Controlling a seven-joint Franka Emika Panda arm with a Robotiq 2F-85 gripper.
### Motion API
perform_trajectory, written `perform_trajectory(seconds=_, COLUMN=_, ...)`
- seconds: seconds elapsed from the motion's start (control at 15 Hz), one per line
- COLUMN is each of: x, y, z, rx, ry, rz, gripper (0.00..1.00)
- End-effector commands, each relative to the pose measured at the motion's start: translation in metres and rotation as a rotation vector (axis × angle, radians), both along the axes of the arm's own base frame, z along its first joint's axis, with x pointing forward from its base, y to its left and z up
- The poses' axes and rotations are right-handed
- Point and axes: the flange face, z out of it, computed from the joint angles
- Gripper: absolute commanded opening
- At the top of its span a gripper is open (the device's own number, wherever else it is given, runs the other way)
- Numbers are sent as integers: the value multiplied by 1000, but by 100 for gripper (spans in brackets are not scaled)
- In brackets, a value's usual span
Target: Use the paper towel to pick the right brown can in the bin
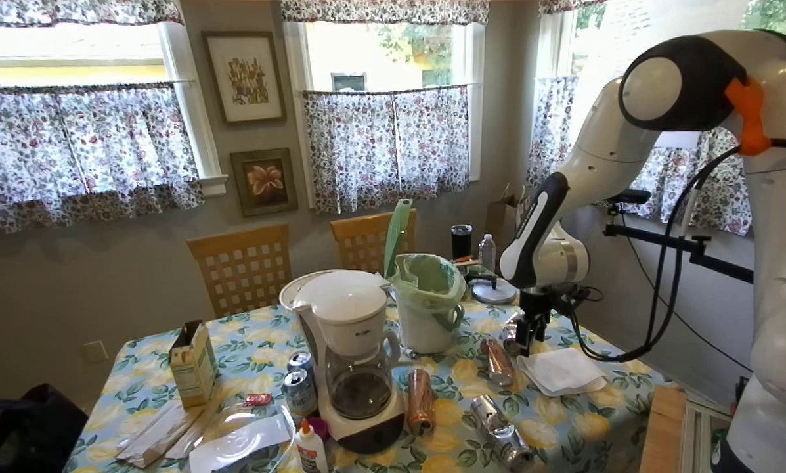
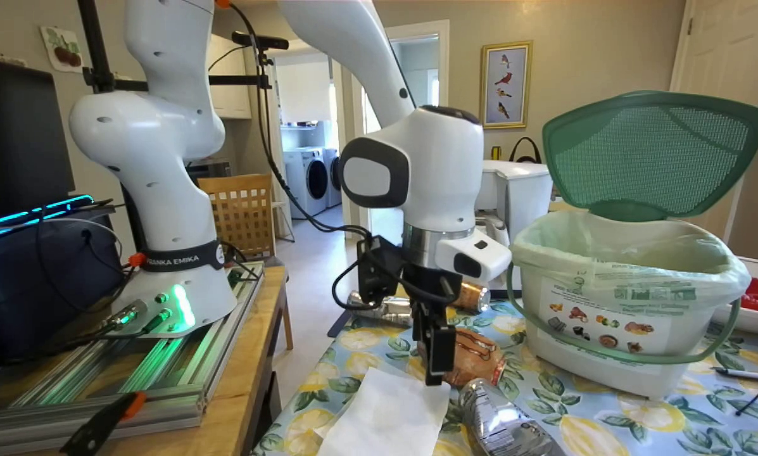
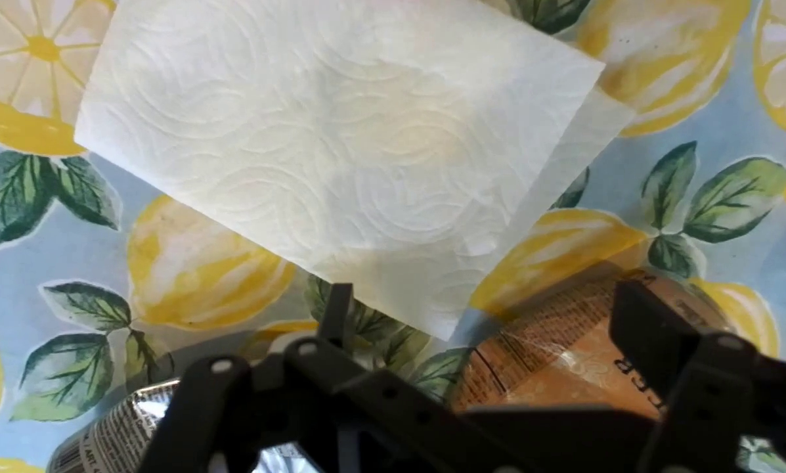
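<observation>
The white paper towel lies folded on the tablecloth, in an exterior view (image 1: 562,372), in an exterior view (image 2: 388,418) and in the wrist view (image 3: 327,131). The right brown can lies on its side beside the towel, in both exterior views (image 1: 496,363) (image 2: 477,358) and the wrist view (image 3: 557,361). The pale bin (image 1: 425,322) (image 2: 606,329) stands with its green lid raised and a green liner inside. My gripper (image 1: 529,335) (image 2: 435,367) (image 3: 488,315) is open and empty, just above the table. In the wrist view its right finger overlaps the can; its left finger is over the cloth.
A second brown can (image 1: 421,402) lies beside the coffee maker (image 1: 360,368). Silver cans (image 1: 501,433) lie near the front, and a crushed silver can (image 2: 505,421) lies close to the gripper. A pot lid (image 1: 491,290) and bottle (image 1: 487,253) stand behind.
</observation>
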Motion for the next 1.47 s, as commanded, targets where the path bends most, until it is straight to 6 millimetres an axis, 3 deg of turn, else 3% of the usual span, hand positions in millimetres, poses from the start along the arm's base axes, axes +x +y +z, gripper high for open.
perform_trajectory(seconds=0.0, x=7, y=-10, z=-20, rx=-42, ry=-5, rz=-42, gripper=100)
perform_trajectory(seconds=0.67, x=14, y=-17, z=-51, rx=-107, ry=-22, rz=-51, gripper=98)
perform_trajectory(seconds=0.73, x=16, y=-18, z=-53, rx=-112, ry=-22, rz=-50, gripper=79)
perform_trajectory(seconds=1.4, x=23, y=-12, z=-59, rx=-104, ry=-8, rz=-35, gripper=9)
